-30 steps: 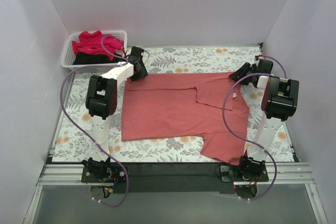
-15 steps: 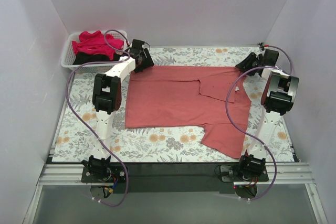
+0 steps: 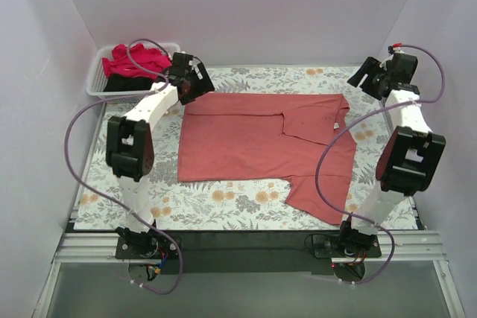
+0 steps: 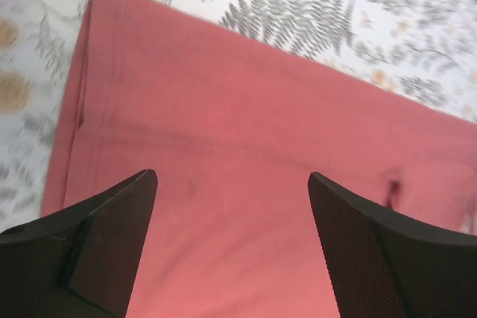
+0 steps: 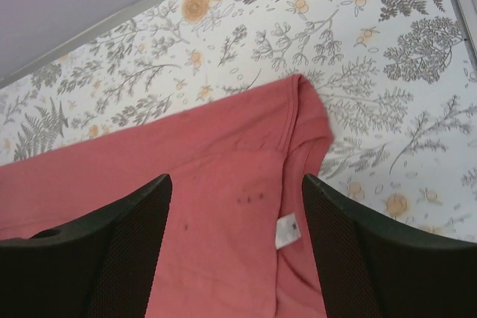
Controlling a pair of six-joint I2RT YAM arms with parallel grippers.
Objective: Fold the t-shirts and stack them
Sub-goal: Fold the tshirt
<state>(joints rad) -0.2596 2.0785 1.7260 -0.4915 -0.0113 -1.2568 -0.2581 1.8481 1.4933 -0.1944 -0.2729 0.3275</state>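
Observation:
The coral-red t-shirt (image 3: 261, 147) lies flat on the floral table cover, its far edge straight and one sleeve (image 3: 320, 199) sticking out at the near right. My left gripper (image 3: 195, 87) hovers open over the shirt's far left corner; in the left wrist view only red cloth (image 4: 261, 132) shows between the fingers (image 4: 112, 236), untouched. My right gripper (image 3: 361, 78) hangs open above the far right corner, over the collar (image 5: 302, 102) and the white label (image 5: 285, 230). A crimson-pink t-shirt (image 3: 134, 59) and a black one (image 3: 112, 84) sit in the basket.
The white slatted basket (image 3: 95, 80) stands at the far left corner, just behind the left gripper. Purple cables loop beside both arms. White walls close in the table on three sides. Floral cover (image 3: 246, 202) shows around the shirt.
Both grippers have opened and let go of the shirt's far corners, then risen and drawn outward. The shirt, first pulled toward the far side, now lies still.

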